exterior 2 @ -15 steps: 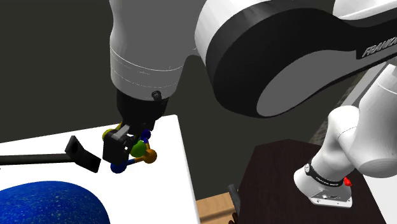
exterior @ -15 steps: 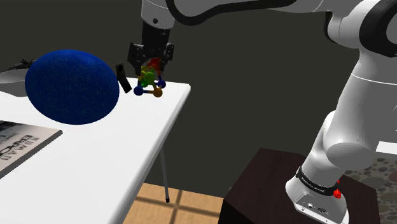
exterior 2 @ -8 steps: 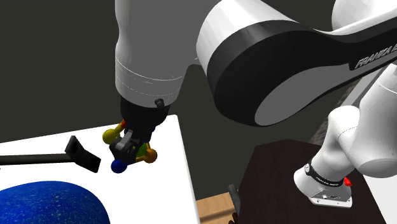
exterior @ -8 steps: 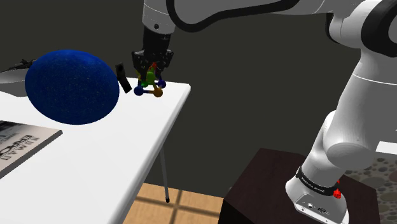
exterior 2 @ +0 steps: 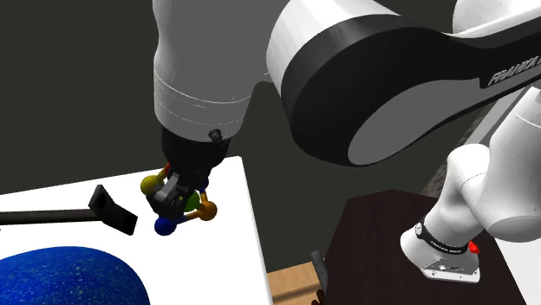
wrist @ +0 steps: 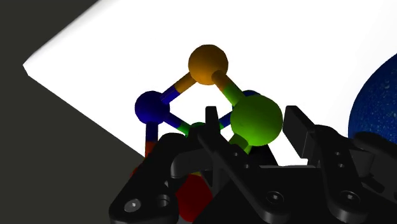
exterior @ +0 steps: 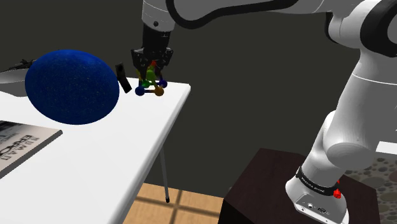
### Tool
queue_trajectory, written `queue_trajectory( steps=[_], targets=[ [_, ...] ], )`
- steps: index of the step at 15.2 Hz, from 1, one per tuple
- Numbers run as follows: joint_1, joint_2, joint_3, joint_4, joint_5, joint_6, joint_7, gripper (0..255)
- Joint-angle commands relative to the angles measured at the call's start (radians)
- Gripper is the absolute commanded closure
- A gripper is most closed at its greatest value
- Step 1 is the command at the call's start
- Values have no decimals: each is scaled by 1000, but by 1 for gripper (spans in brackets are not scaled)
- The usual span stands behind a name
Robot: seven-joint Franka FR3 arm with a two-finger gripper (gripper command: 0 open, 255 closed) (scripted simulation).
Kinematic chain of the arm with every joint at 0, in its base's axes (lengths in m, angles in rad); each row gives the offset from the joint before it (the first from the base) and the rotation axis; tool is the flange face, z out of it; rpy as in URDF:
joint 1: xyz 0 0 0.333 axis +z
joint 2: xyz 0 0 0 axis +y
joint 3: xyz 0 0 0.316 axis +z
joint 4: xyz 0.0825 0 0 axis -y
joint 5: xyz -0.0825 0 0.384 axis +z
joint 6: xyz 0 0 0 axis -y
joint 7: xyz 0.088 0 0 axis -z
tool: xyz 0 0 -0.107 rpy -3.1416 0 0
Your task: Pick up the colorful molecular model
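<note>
Claw (exterior: 151, 66) pinched nearly closed on the molecular model (exterior: 148, 81), which sits at the table (exterior: 114, 146) corner near a blue dome (exterior: 70, 86). We judge the grasp made; next, a slow straight lift

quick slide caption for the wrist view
Black pincer clasping the colourful molecular model near a corner of the white table, blue speckled dome alongside.
</note>
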Motion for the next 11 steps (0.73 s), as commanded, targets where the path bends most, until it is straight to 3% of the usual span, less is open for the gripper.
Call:
queue_trajectory(
  steps=[1, 11],
  targets=[
    [1, 2, 1, 25, 0, -24, -2, 255],
    [13, 40, 8, 207, -14, -171, -9, 255]
  ],
)
